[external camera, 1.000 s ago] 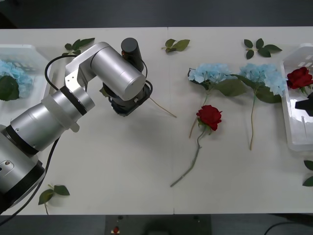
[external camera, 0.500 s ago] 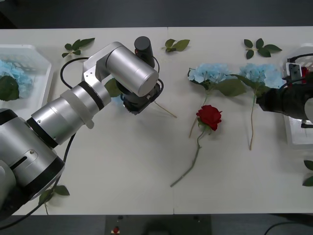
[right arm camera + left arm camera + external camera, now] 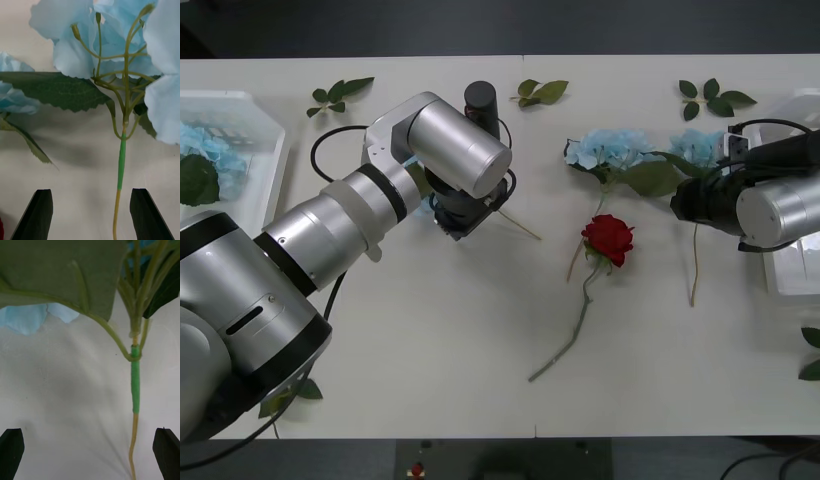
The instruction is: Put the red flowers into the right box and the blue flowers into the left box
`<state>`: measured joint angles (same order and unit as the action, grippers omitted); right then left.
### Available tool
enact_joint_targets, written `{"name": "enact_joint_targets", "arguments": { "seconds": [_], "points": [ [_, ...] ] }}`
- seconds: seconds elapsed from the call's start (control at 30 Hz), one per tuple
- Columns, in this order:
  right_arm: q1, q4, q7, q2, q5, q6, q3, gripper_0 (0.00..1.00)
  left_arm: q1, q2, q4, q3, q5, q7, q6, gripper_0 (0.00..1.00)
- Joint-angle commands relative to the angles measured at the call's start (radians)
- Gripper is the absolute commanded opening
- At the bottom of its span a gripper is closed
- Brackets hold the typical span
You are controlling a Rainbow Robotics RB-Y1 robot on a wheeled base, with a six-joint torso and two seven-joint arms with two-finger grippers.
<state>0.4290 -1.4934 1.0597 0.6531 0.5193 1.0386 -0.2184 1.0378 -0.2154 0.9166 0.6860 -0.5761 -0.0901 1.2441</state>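
Observation:
A blue flower [image 3: 30, 317] lies under my left wrist [image 3: 465, 205] at the table's left centre, its stem [image 3: 515, 225] sticking out to the right. My left gripper [image 3: 88, 431] is open, its black fingers astride the stem [image 3: 135, 390] and above it. My right gripper [image 3: 91, 193] is open too, over the stem [image 3: 120, 165] of the rightmost blue flower [image 3: 700, 148]. Another blue flower [image 3: 610, 150] lies beside that one. A red flower [image 3: 608, 238] lies at the centre. The left box [image 3: 268, 165] holds a blue flower [image 3: 205, 150]. My right arm covers most of the right box [image 3: 785, 285].
Loose green leaf sprigs lie at the back left [image 3: 340, 93], back centre [image 3: 542, 92], back right [image 3: 715, 98], front left [image 3: 290, 395] and the right edge [image 3: 812, 355]. The red flower's long stem [image 3: 565, 345] runs toward the front edge.
My right arm has come left out of the right box and now hangs over the rightmost blue flower. My left arm has shifted a little to the right over its blue flower.

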Motion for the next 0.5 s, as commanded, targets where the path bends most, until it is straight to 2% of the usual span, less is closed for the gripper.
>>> {"name": "enact_joint_targets", "arguments": {
  "seconds": [0.03,0.5],
  "points": [
    [0.062,0.044,0.011,-0.001,-0.019,-0.020,-0.007,0.60,0.065,0.016,-0.018,0.024,-0.013,-0.013,-0.020,1.00],
    [0.080,0.113,0.019,-0.012,-0.056,-0.058,-0.055,0.60,0.065,0.016,-0.027,0.060,-0.022,-0.007,-0.020,1.00]
  ]
}}
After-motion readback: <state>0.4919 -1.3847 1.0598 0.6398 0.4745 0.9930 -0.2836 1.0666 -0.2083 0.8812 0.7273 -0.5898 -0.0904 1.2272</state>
